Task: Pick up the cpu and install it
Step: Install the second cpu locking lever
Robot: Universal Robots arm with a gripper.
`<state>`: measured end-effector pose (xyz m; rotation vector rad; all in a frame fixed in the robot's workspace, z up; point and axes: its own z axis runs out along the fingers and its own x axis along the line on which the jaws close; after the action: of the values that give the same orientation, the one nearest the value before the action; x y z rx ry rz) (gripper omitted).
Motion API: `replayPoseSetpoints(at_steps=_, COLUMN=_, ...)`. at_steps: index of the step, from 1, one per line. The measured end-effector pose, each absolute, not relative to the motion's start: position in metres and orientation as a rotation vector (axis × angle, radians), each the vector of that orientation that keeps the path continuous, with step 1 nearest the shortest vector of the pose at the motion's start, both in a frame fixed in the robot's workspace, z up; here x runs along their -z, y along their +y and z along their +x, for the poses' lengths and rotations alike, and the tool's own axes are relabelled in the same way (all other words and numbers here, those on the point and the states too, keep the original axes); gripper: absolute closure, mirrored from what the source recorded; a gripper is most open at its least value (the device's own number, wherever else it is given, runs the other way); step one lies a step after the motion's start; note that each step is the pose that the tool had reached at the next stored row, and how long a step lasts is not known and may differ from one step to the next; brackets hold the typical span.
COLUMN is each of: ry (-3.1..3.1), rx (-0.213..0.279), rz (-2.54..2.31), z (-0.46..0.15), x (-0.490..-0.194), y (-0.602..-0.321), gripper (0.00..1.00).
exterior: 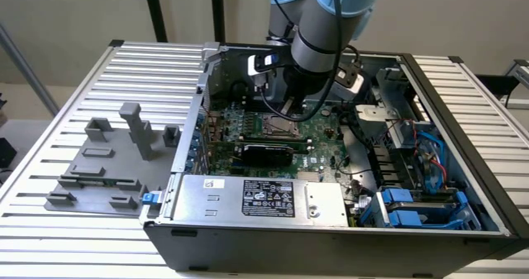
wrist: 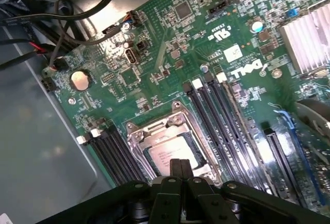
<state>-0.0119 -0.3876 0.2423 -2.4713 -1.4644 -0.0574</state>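
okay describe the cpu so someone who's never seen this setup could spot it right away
Look inside the open computer case at the green motherboard. Near its middle sits a square socket with a shiny metal frame, flanked on both sides by long black memory slots. The cpu is the flat silver-grey square inside that frame, directly beneath the shut fingers; nothing else nearby is a plain metal-topped square.

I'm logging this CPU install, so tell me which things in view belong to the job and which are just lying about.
Part of the job:
- shiny silver-grey square cpu, lying in the metal-framed motherboard socket
- black gripper, fingers shut, just above the cpu

Just lying about:
- grey plastic fixture blocks
- silver power supply box
- blue drive caddies
- round coin battery
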Motion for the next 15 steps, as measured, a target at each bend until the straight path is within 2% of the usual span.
replayPoseSetpoints(at_steps=9, ry=-1.465, rx=0.058, rz=-2.471, z=-0.031, x=-0.244, y=-0.412, gripper=0.89)
replayPoseSetpoints(at_steps=15, ry=-1.463, rx=0.059, rz=-2.471, z=-0.045, x=-0.249, y=-0.416, gripper=0.89)
